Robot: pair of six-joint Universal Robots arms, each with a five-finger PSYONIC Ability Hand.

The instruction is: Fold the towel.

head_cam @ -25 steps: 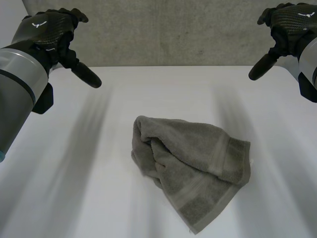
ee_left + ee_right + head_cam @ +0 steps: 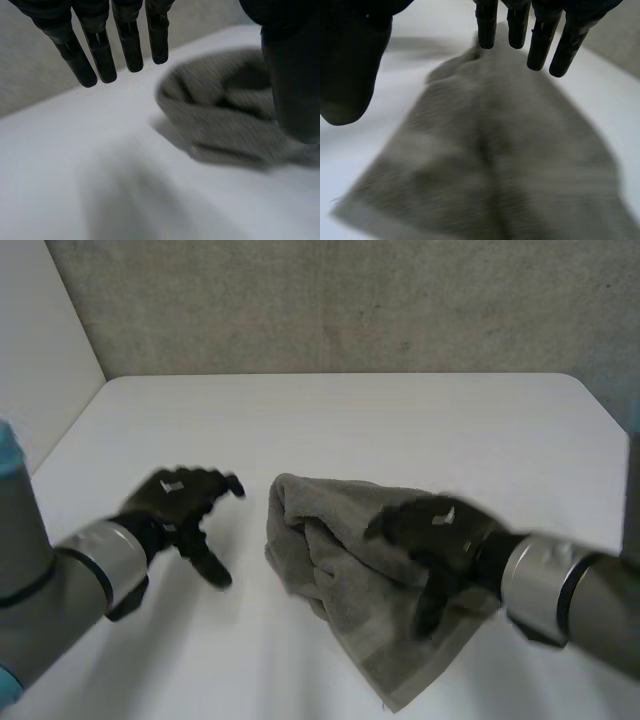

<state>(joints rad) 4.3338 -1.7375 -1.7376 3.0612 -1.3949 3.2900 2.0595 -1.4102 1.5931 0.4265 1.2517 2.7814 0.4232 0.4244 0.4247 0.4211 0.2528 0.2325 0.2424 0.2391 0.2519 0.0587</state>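
A grey towel [image 2: 330,550] lies crumpled in a loose heap on the white table [image 2: 340,420], a little right of the middle. My left hand [image 2: 180,505] hovers over bare table just left of the towel, fingers straight, open and empty. In the left wrist view the towel [image 2: 225,120] sits beside its fingertips [image 2: 102,60]. My right hand [image 2: 435,535] hangs above the towel's right half, open, with nothing held. Straight fingers [image 2: 540,40] and the thumb [image 2: 350,70] spread over the towel [image 2: 490,160] in the right wrist view.
A pale wall panel [image 2: 40,350] stands along the table's left edge, and a rough grey wall [image 2: 330,300] runs behind the far edge. Bare tabletop surrounds the towel on every side.
Both hands have dropped from high at the far corners towards the table. The left now sits beside the towel, the right above it. The towel has not moved.
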